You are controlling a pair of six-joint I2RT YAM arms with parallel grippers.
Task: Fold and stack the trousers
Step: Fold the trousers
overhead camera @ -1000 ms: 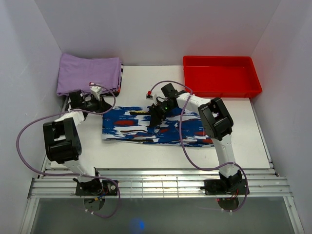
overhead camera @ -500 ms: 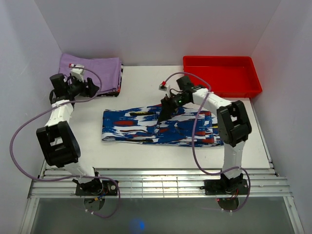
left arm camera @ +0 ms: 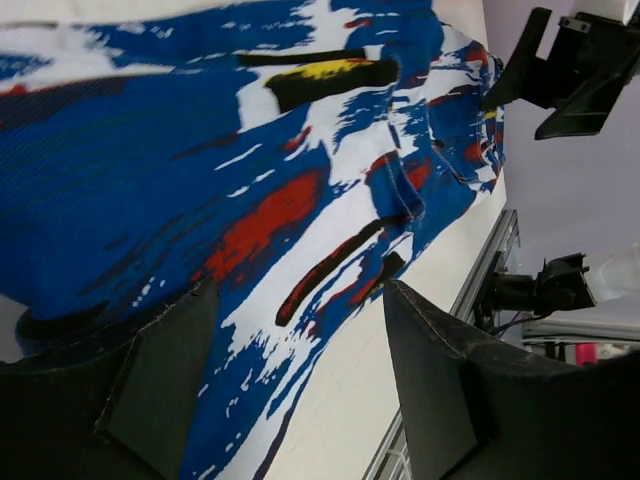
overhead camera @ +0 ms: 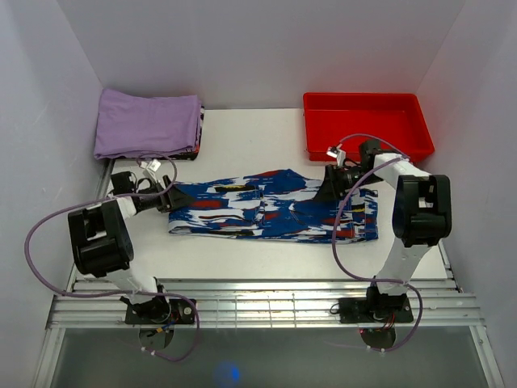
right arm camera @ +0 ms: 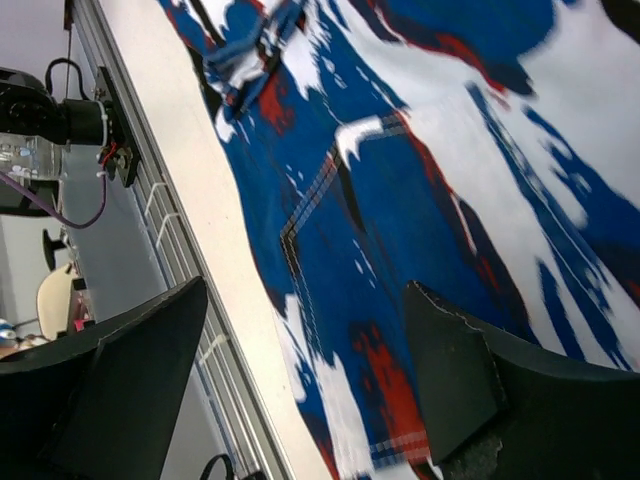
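The trousers (overhead camera: 271, 206) lie stretched out in one long band across the middle of the white table (overhead camera: 242, 137), running left to right, their blue, white, red and black print showing, with a yellow fleck near the top edge. The left gripper (overhead camera: 166, 196) sits low at the left end of the band, right at the cloth's edge, and its wrist camera shows its two dark fingers (left arm camera: 160, 380) spread wide, with printed fabric (left arm camera: 200, 160) lying in the gap between them and nothing pinched. The right gripper (overhead camera: 329, 184) hangs over the right part of the trousers, near their upper edge and just in front of the red tray (overhead camera: 367, 153); from its own camera its fingers (right arm camera: 470, 370) stand well apart too, the cloth (right arm camera: 430, 200) spread flat below with a stitched pocket outline in view, and they grip nothing. Whether either set of fingertips actually touches the fabric I cannot tell. A folded lilac cloth (overhead camera: 145, 123) rests in the far left corner of the table, well apart from the trousers, and the red tray stands in the far right corner
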